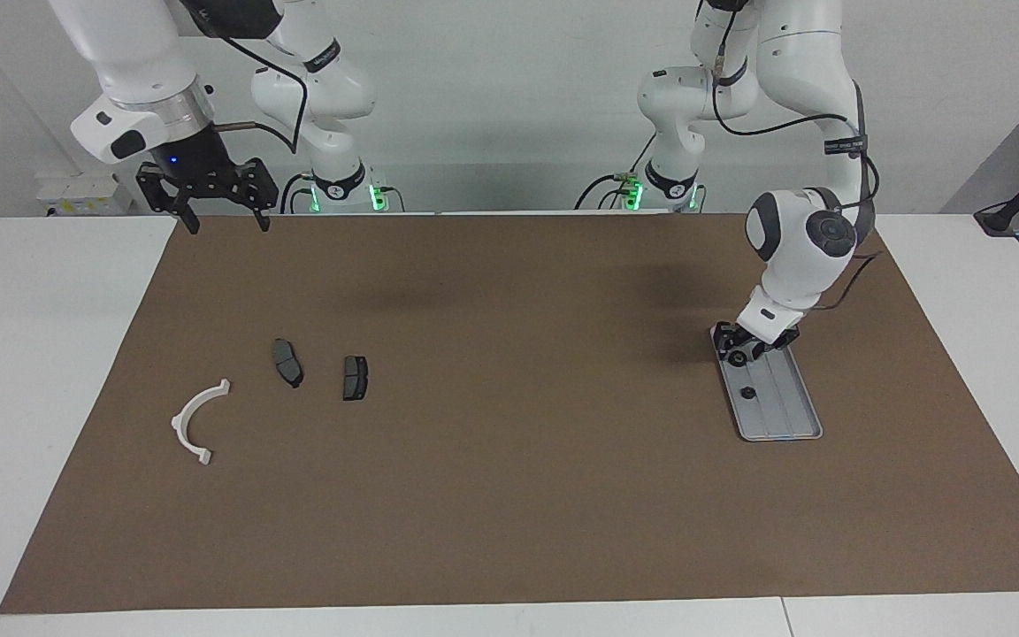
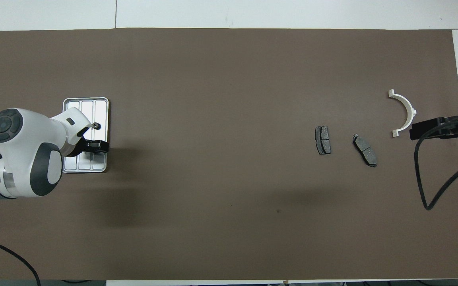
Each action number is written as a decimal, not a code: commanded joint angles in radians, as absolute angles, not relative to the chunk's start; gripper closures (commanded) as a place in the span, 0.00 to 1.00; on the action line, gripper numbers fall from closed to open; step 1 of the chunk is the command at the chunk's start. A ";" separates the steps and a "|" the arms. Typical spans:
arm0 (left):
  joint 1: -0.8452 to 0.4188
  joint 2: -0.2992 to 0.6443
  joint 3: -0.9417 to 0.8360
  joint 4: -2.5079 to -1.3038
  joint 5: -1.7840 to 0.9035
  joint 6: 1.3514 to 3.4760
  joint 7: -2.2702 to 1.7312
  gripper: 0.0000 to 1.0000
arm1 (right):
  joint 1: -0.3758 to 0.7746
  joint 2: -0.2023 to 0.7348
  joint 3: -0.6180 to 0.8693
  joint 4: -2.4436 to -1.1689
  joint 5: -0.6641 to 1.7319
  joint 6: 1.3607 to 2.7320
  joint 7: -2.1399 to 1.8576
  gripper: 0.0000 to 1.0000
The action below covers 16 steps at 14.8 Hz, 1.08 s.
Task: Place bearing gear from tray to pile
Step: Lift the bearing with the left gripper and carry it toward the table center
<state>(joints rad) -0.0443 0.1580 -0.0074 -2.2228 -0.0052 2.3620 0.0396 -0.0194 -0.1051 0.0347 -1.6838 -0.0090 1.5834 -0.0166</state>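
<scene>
The silver tray (image 1: 788,416) lies on the brown mat at the left arm's end, also seen in the overhead view (image 2: 82,107). One small black bearing gear (image 1: 748,392) lies midway along it, also seen from above (image 2: 97,126). A second gear (image 1: 738,357) sits at the tray's end nearer the robots, right at my left gripper (image 1: 742,350), which is low over that end (image 2: 96,147). The pile, at the right arm's end, is a white arc bracket (image 1: 198,418) and two brake pads (image 1: 287,362) (image 1: 355,377). My right gripper (image 1: 226,217) waits raised and open.
The brown mat (image 1: 509,495) covers most of the white table. In the overhead view the bracket (image 2: 404,112) and the pads (image 2: 323,140) (image 2: 365,150) lie apart from each other. The right arm's cable (image 2: 424,190) hangs over the mat's end.
</scene>
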 commanded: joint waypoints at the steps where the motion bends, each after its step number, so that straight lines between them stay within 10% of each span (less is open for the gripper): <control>1: -0.044 0.153 -0.002 -2.240 -0.009 2.384 0.051 1.00 | -0.029 -0.118 0.041 -1.695 0.021 1.603 -0.025 0.00; 9: -0.070 0.156 -0.014 -1.960 -0.046 2.075 -0.015 1.00 | -0.032 -0.132 0.040 -1.689 0.021 1.603 -0.025 0.00; 16: -0.486 0.166 -0.014 -1.893 -0.019 2.075 -0.593 1.00 | -0.032 -0.149 0.035 -1.690 0.020 1.601 -0.025 0.00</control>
<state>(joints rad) -0.3903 0.1530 -0.0339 -1.8967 -0.0355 2.0517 -0.4755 -0.0211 -0.1349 0.0306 -1.6767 -0.0090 1.5834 -0.0166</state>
